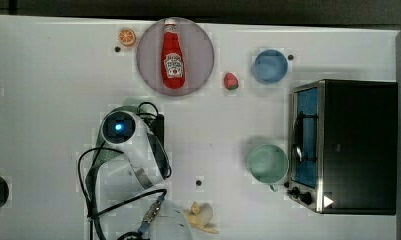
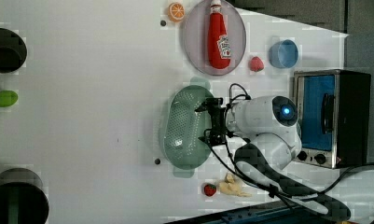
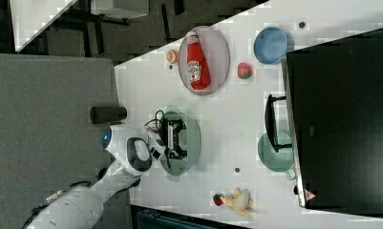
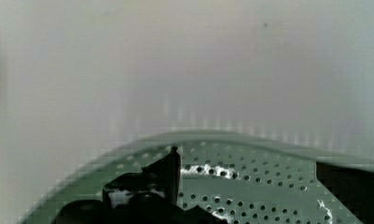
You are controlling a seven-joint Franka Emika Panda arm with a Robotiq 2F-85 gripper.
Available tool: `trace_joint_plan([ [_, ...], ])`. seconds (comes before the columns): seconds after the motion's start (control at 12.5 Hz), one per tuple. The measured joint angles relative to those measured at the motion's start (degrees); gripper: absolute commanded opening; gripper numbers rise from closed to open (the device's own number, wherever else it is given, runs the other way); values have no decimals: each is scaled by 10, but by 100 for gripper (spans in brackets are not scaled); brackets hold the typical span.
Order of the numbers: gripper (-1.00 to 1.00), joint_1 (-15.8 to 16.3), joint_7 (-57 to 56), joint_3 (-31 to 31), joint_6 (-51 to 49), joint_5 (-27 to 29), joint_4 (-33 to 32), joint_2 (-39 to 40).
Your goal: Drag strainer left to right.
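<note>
One arm: Franka, bent low over the table (image 1: 48,100), wrist turned down into the strainer (image 2: 182,128).
Strainer place: in the top view's left half, mostly under the arm, just a green edge (image 1: 130,103) peeping out; in the left view, lying open side up, below the plate (image 2: 194,42) and above the banana (image 2: 231,186).
Gripper (image 2: 207,122): down inside the bowl near the arm-side rim, seen in the right view (image 3: 175,138) within the green outline.
Fingers: spread apart, one dark tip (image 4: 166,170) against perforated wall, gripping nothing visible.
Likely reason for the pose: no lifting needed for a drag, so apparently lowered into the bowl to push on the wall from within rather than pinch the rim.
Wrist view: holes of the strainer (image 4: 268,154) close below, bare white surface beyond the rim.
Path to the top view's right: open table first, then the mint cup (image 1: 267,163) and the toaster oven (image 1: 348,145) as likely limits.
Stage, as judged: contact set, slide already under way.
Risk: light plastic, liable to tip or skid off line under an off-centre push.
</note>
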Motion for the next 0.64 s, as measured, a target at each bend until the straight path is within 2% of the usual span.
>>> trace_joint_plan([
  [0.64,100,-10,-86,-73,0,22,-9,-27],
])
